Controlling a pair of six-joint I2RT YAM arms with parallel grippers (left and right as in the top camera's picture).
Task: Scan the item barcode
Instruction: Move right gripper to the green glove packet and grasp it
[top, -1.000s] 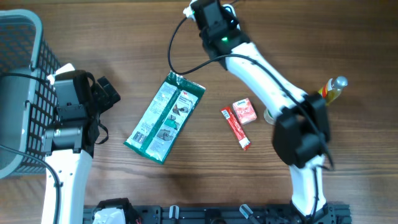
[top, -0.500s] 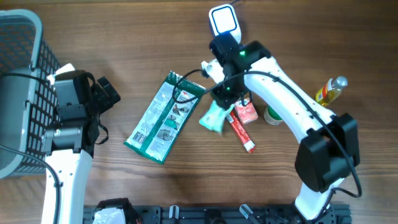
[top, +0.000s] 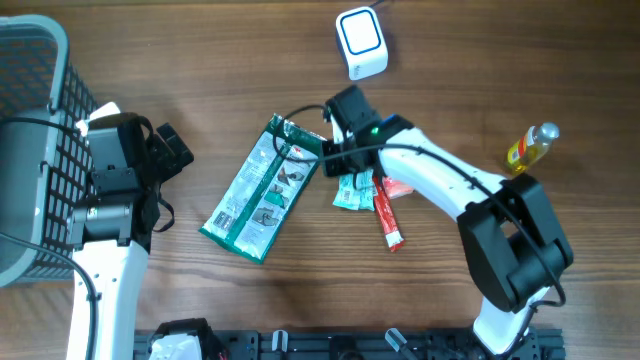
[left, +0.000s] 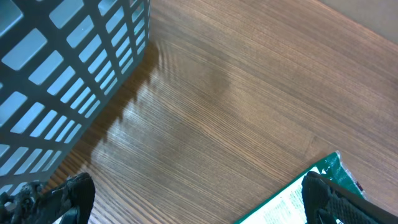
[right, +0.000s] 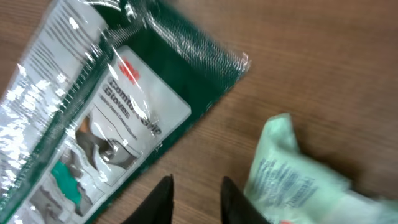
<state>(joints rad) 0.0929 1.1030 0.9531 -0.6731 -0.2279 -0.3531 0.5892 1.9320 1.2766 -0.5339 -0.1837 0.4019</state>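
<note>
1 gap: glove pack (right: 118, 118), mint packet (right: 292, 177)

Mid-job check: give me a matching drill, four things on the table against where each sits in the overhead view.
Things:
1. white scanner
2. grey basket
3. yellow bottle
4. green glove pack

Places:
A. left edge of the picture
B. middle of the table
C. right side
D. top of the picture, near the middle

Pairs: 1-D, 2-A, 3-C, 4-B
</note>
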